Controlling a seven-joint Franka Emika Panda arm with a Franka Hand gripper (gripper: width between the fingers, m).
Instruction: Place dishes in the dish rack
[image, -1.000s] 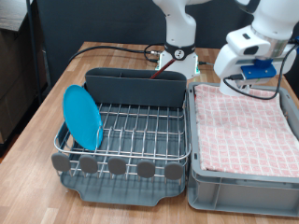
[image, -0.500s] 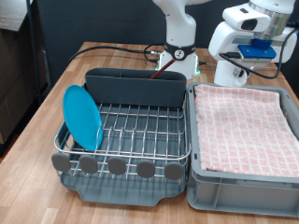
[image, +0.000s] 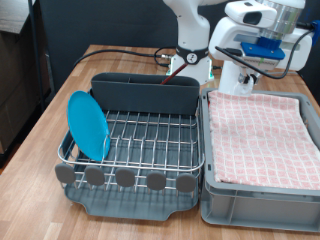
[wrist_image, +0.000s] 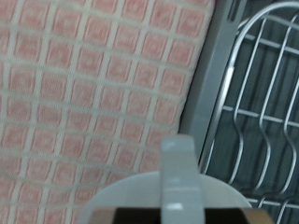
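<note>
My gripper (image: 243, 75) had risen above the cloth (image: 262, 135), clasping the mug (wrist_image: 166, 191); plate (image: 87, 125) already racked; I judged a level carry safest

Your exterior view is evenly lit and sharp, with soft shadows under the dish rack (image: 130, 150). Your wrist view is blurred throughout, worst near 6 o'clock.
</note>
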